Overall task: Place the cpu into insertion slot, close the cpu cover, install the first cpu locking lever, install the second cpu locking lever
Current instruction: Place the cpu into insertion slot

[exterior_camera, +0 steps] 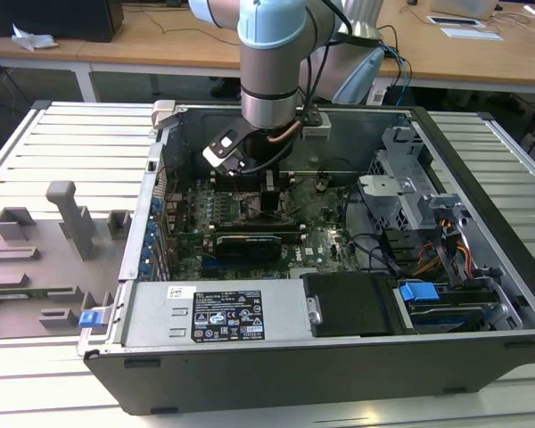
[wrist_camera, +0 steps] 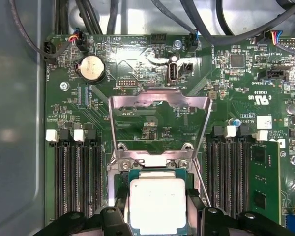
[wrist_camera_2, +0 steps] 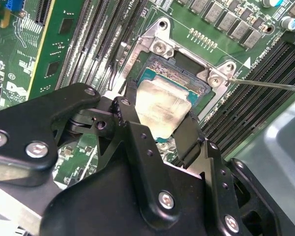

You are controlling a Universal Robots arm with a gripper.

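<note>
The cpu (wrist_camera_2: 160, 101) (wrist_camera: 157, 204), a pale silvery square chip, lies level over the insertion slot (wrist_camera_2: 179, 73), whose black edge and metal rim show beyond it. My gripper (wrist_camera_2: 160, 120) (wrist_camera: 157, 211) straddles the chip, with its black fingers (wrist_camera_2: 129, 114) pressed against two opposite sides. The cpu cover (wrist_camera: 157, 101), a silvery frame with a large window, stands flipped open behind the socket. A thin metal locking lever (wrist_camera_2: 265, 83) sticks out free beside the socket. In the exterior view my gripper (exterior_camera: 272, 201) reaches down into the open computer case over the motherboard.
Long black memory slots (wrist_camera: 78, 177) run on both sides of the socket, and a green card (wrist_camera: 263, 182) stands in one. A coin battery (wrist_camera: 92, 68) and cables sit beyond the cover. The case walls (exterior_camera: 160, 178), a drive cage (exterior_camera: 410, 187) and a power supply (exterior_camera: 223, 312) hem the arm in.
</note>
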